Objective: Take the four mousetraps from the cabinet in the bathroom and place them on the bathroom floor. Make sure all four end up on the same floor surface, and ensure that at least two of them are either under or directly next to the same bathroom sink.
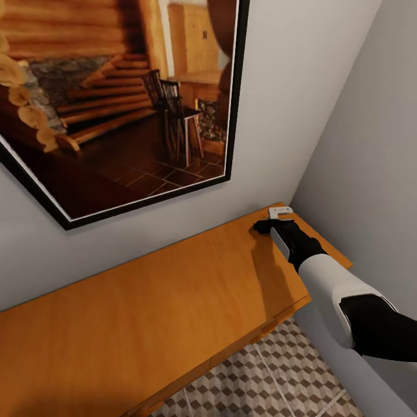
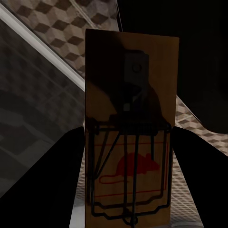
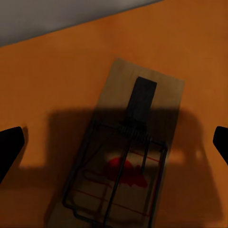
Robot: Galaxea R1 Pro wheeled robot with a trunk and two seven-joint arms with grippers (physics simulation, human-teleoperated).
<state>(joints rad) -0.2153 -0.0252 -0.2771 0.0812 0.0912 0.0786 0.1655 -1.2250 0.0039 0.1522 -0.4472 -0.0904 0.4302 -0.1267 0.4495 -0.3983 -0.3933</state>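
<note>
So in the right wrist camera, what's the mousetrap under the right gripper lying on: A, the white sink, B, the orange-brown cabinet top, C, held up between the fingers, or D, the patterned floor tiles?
B: in the right wrist view the mousetrap lies flat on the orange-brown cabinet top, and the right gripper has its dark fingers spread wide on either side, clear of the trap.

No legible words, brands or numbers appear, the only mark being a red mouse silhouette printed on each mousetrap [image 2: 132, 142], one seen between the left fingers, another [image 3: 123, 156] lying on the cabinet [image 1: 145, 301].
</note>
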